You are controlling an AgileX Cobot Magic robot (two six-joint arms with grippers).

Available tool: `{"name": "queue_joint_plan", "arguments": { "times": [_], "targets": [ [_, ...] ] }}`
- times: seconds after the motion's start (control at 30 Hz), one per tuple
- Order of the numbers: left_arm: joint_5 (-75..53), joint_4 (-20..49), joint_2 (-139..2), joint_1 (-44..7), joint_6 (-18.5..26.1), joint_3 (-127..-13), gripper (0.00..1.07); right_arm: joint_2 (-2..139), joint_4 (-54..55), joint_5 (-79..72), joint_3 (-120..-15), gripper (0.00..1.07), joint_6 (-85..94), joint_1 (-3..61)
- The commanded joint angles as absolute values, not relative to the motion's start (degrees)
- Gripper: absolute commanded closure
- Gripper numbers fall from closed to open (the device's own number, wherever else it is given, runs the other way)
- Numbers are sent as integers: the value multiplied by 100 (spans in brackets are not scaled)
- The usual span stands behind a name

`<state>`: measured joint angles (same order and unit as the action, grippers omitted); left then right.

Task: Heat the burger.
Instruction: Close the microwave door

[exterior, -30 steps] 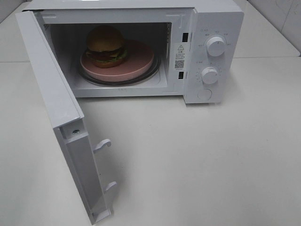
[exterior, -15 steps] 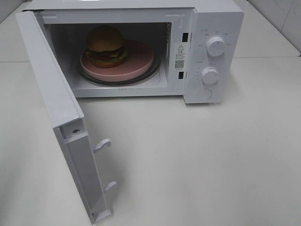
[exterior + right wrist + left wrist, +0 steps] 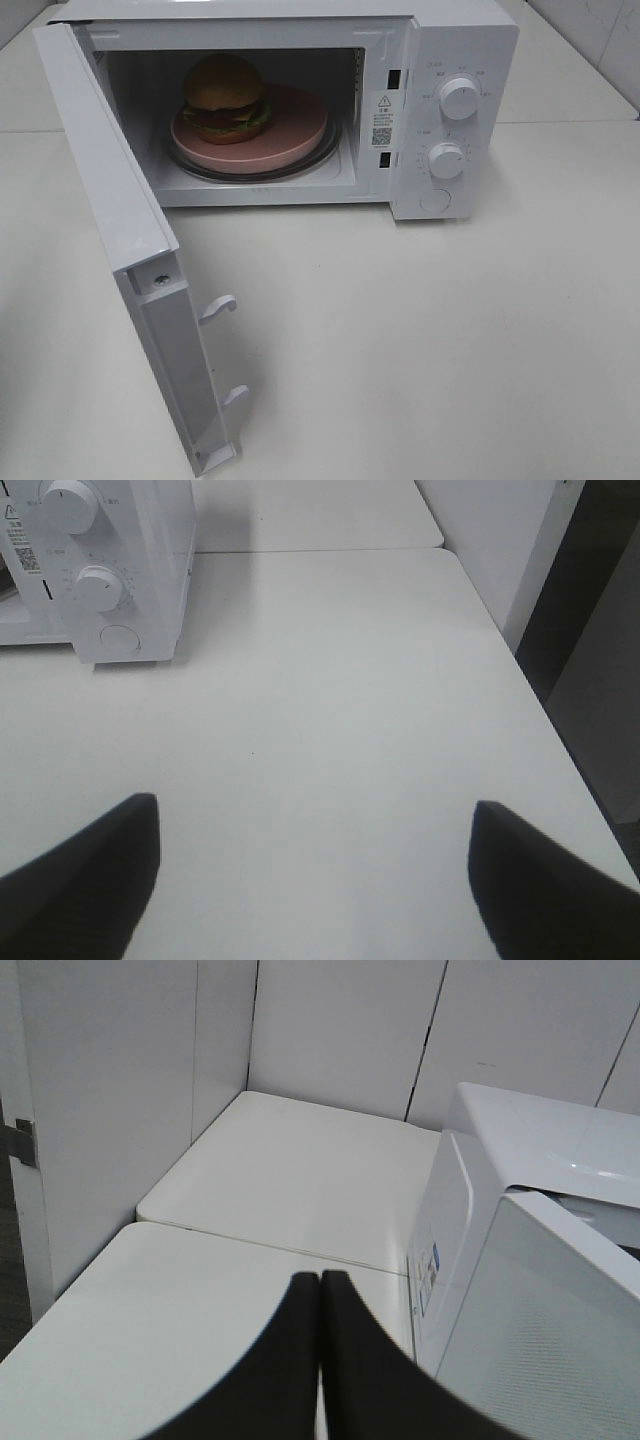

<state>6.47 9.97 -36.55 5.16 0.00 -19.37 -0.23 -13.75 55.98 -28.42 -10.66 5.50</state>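
Note:
The burger [image 3: 225, 98] sits on a pink plate [image 3: 295, 125] inside the white microwave [image 3: 460, 30], on the plate's left side. The microwave door [image 3: 110, 200] stands wide open, swung out toward the front left. Neither arm shows in the high view. In the left wrist view my left gripper [image 3: 320, 1278] is shut with nothing between its black fingers, hovering over the table to the left of the microwave's side wall [image 3: 470, 1260]. My right gripper [image 3: 315, 815] is open and empty above bare table, well to the right of the microwave's knobs [image 3: 98, 586].
Two white dials [image 3: 459, 97] and a round button [image 3: 435, 201] line the microwave's right panel. Door latch hooks [image 3: 218, 307] stick out from the open door's inner edge. White wall panels [image 3: 120, 1080] stand close on the left, and the table edge [image 3: 560, 740] drops off on the right.
Nothing moves in the high view. Burger, plate and open door stay where they were.

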Motion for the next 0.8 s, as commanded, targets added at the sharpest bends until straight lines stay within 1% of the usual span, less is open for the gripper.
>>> {"name": "queue_joint_plan", "arguments": {
  "times": [0.03,0.07,0.13,0.17,0.23,0.43,0.5,0.6,0.63,0.77,0.8],
  "targets": [
    [1421,894,-4085,521,0,-1856,107,-223,-1364,5558,-2825,31,-1117,516],
    [1421,894,-4085,521,0,-1856,107,-223,-1364,5558,-2825,31,-1117,516],
    [1908,573,-4503,521,0,-1856,107,-223,-1364,5558,-2825,31,-1117,516],
    [1908,573,-4503,521,0,-1856,107,-223,-1364,5558,-2825,31,-1117,516],
    [2641,229,-5025,521,0,-1856,107,-223,-1364,5558,-2825,31,-1117,516],
    [3174,206,-5495,521,0,-1856,107,-223,-1364,5558,-2825,31,-1117,516],
    [3472,206,-5970,521,-218,-1856,107,-223,-1364,5558,-2825,31,-1117,516],
    [3570,206,-6096,521,-304,-1856,107,-223,-1364,5558,-2825,31,-1117,516],
    [3747,189,-6325,521,-418,-1856,107,-223,-1364,5558,-2825,31,-1117,516],
    [3925,0,-6658,521,-435,-1856,107,-223,-1364,5558,-2825,31,-1117,516],
    [4016,-332,-6887,521,-435,-1856,107,-223,-1364,5558,-2825,31,-1117,516]
  ]
}}
